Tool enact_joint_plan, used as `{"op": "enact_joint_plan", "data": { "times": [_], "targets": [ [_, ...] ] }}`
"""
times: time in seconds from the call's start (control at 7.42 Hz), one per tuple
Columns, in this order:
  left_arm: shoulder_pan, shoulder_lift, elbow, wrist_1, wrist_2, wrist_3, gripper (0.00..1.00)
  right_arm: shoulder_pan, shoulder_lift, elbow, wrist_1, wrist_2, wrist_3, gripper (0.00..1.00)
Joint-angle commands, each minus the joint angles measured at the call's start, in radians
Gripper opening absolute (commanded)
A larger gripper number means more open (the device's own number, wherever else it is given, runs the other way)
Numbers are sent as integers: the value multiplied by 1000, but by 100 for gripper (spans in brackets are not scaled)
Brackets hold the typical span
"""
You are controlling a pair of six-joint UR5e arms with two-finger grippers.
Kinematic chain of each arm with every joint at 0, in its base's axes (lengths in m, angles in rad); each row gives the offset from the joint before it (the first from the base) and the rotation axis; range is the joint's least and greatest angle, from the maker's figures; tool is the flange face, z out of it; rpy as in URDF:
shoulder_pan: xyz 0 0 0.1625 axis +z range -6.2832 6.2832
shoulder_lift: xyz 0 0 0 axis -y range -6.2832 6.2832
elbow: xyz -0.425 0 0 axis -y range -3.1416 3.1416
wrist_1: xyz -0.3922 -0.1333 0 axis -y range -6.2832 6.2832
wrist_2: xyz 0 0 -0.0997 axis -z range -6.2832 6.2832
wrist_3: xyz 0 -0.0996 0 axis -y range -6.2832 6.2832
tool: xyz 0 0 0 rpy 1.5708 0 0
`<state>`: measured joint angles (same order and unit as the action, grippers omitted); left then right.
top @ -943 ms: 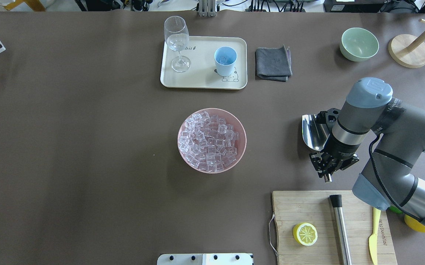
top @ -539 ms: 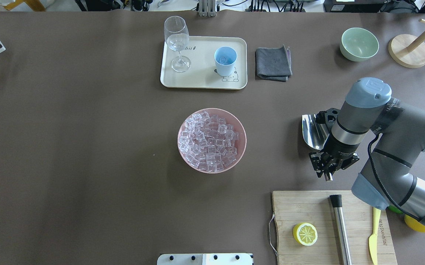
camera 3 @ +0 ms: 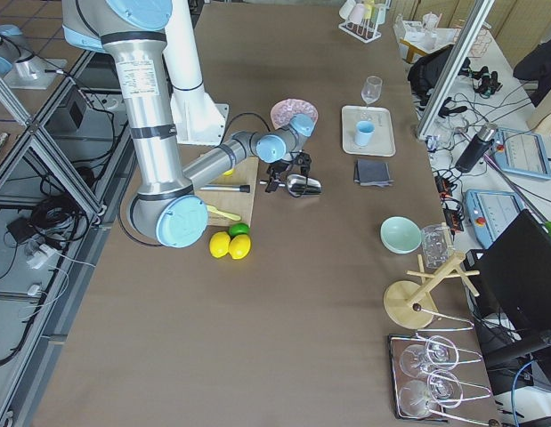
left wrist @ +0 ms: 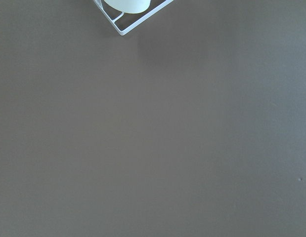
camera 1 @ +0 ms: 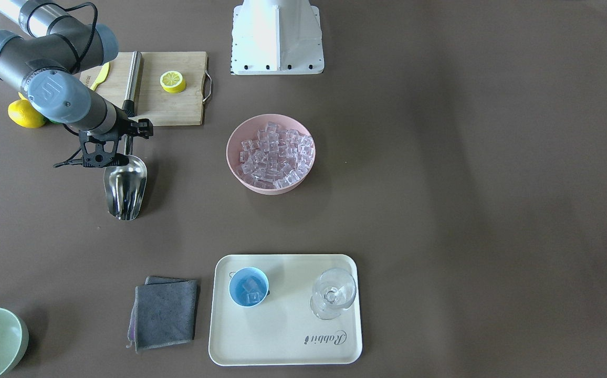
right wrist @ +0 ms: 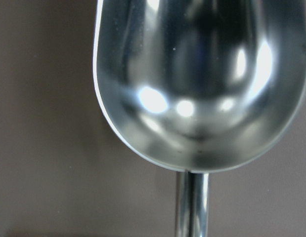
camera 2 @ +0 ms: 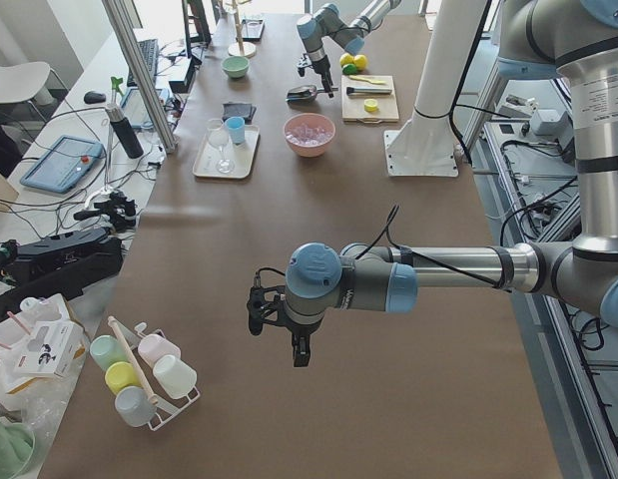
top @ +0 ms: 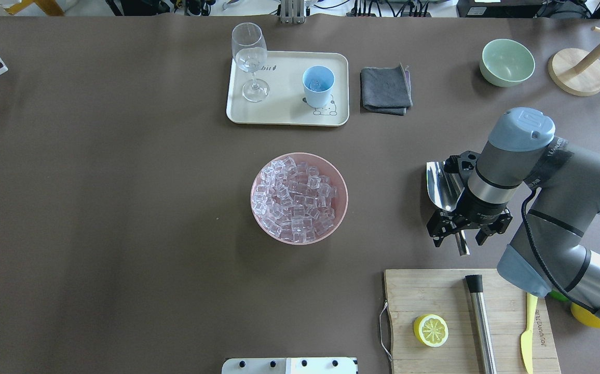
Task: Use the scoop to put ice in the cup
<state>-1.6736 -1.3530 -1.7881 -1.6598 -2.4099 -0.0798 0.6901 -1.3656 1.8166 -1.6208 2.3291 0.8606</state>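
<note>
Right arm (top: 539, 171): grey tubes, pale blue joint caps, logo stamped on cap (top: 520, 127) above fingers (top: 436, 236). Black cable (top: 522, 215) loops behind fingers. Right gripper (top: 458, 236) black, open-frame linkages. Left arm (camera 2: 458, 267) same grey-blue, black cable too.

scoop (top: 437, 183): stainless steel, shiny; rounded trough-shaped bowl on a thin straight handle. laid on the brown table (top: 123, 218), hollow side up, empty, well apart from the pink bowl (top: 345, 208), on the robot's right side.
ice (top: 295, 200): small clear glossy cubes, many alike, heaped in the pink bowl at mid-table; a few more are seen inside the cup (top: 318, 85).
cup: small, light blue, round, no handle; stood upright on the cream tray (top: 284, 111).
</note>
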Motion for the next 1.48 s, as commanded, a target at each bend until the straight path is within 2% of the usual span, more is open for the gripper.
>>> {"op": "enact_joint_plan", "data": {
  "times": [0.0, 0.4, 0.54, 0.81, 0.94, 1.21, 1.35],
  "targets": [
    [0, 0, 0, 0, 0, 0, 98, 53, -9, 74, -7, 1, 0, 100],
    [0, -1, -2, 0, 0, 0, 98, 184, -26, 122, -4, -20, -18, 100],
    [0, 0, -2, 0, 0, 0, 98, 237, -67, 138, -5, -37, -100, 100],
    [0, 0, 1, 0, 2, 0, 98, 381, -182, 132, -7, -39, -428, 100],
    [0, 0, 0, 0, 2, 0, 98, 454, -246, 124, -4, -40, -518, 100],
    [0, 0, 0, 0, 0, 0, 98, 636, -332, 64, -2, -39, -689, 100],
    [0, 0, 0, 0, 0, 0, 98, 722, -337, 12, -5, -28, -768, 100]
  ]
}}
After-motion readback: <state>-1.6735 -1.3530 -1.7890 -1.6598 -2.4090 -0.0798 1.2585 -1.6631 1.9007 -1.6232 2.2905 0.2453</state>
